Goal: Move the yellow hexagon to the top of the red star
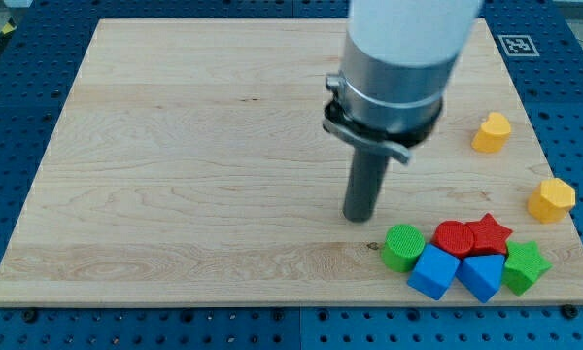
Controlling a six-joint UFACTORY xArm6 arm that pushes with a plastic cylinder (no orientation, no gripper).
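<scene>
The yellow hexagon [551, 199] lies near the board's right edge, up and to the right of the red star [490, 233]. The red star sits in a tight cluster at the view's bottom right, with a red cylinder [455, 237] touching its left side. My tip [358, 218] rests on the board to the left of the cluster, just up and left of the green cylinder [402, 245], and well left of the yellow hexagon.
A yellow heart-like block [492, 132] lies above the hexagon near the right edge. In the cluster are a blue cube [434, 271], a blue pentagon-like block [482, 275] and a green star [525, 266]. The wooden board [175, 156] lies on a blue perforated table.
</scene>
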